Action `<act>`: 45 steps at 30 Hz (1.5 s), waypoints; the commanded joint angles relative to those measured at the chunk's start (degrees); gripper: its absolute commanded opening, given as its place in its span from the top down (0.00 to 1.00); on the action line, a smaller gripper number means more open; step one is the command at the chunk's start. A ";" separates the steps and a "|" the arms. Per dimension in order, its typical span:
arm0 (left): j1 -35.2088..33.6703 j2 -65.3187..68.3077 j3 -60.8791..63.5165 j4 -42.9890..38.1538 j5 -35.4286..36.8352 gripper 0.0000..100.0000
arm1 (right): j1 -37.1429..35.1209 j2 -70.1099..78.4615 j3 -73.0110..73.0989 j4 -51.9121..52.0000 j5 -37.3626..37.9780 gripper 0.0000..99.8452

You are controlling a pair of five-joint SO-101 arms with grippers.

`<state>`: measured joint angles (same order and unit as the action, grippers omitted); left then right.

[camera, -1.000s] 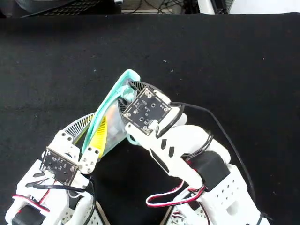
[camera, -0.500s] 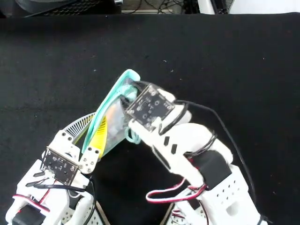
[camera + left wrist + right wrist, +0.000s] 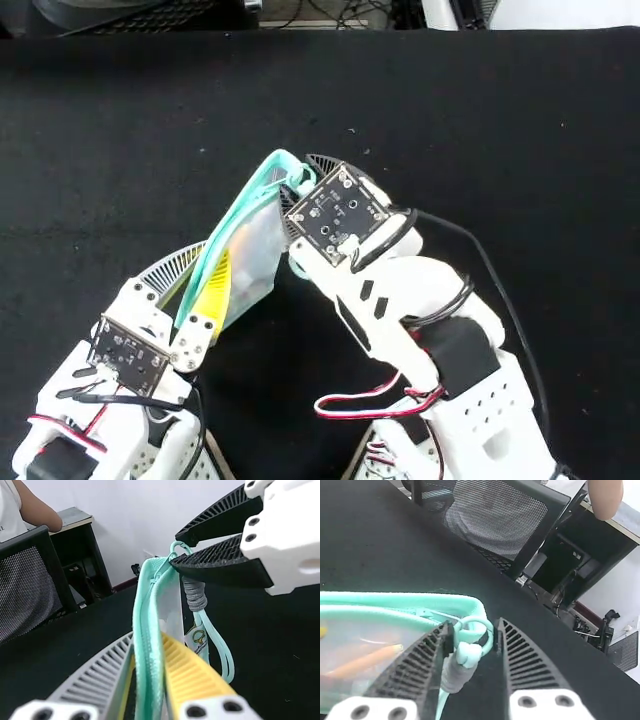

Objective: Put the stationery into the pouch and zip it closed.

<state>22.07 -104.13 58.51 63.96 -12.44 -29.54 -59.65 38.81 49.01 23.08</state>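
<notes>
Pouch (image 3: 248, 250), translucent with a mint-green edge, stretched on edge between two claws above the black worktop (image 3: 500, 130). Whether its lower edge touches the worktop cannot be told.

Right claw (image 3: 475, 623): fingers apart, standing on either side of the zip's pull ring (image 3: 487, 630) at the far end of the pouch. Both fingers lie against the ring, so the ring is pinched. A grey cord stopper (image 3: 454, 672) hangs just below the ring, and a mint cord loop (image 3: 220, 645) trails from it.

Left claw (image 3: 149, 637): grey and yellow fingers clamped together on the near end of the pouch, with the zip track (image 3: 147, 605) running out from between them toward the right claw.

Contents: an orange pencil (image 3: 367, 661) lies inside, seen through the pouch wall. Other items inside are too indistinct to name.

Progress, as judged: stationery appears to be in the pouch. The pull sits at the end of the track and the teeth look joined along the visible length, so zipping appears complete or nearly so. What is left is to confirm full closure, let go and set the pouch down.
</notes>
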 commanded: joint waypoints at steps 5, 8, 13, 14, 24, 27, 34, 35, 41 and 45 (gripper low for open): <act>-0.31 0.18 0.13 -0.18 -0.26 0.97 | 1.41 -0.48 -0.66 1.05 0.44 0.98; -0.31 0.18 0.13 -0.18 -0.35 0.97 | -0.62 -1.45 -1.54 4.48 0.35 0.98; -0.31 0.18 0.13 -0.26 -0.35 0.97 | -6.07 -5.76 -2.68 11.08 0.26 0.90; -0.31 0.18 0.13 -0.26 -0.35 0.97 | -6.77 -6.11 -2.59 11.69 0.26 0.88; -0.31 0.18 0.13 -0.26 -0.35 0.97 | -7.47 -6.81 -1.45 11.96 0.18 0.86; -0.31 0.18 0.13 -0.26 -0.35 0.97 | -7.56 -6.81 -1.45 11.96 0.09 0.87; -0.31 0.18 0.13 -0.26 -0.35 0.97 | -7.56 -6.37 -0.31 8.44 0.09 0.86; -0.31 0.18 0.13 -0.26 -0.35 0.97 | -7.56 -6.37 0.40 7.21 0.09 0.86; -0.31 0.18 0.13 -0.26 -0.35 0.97 | -7.38 -2.51 4.62 -0.18 0.09 0.87; -0.31 0.18 0.13 -0.18 -0.35 0.97 | -7.21 -1.10 3.38 -1.41 0.44 0.87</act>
<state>21.80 -104.13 58.51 63.96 -12.44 -36.57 -62.02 43.30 49.19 22.99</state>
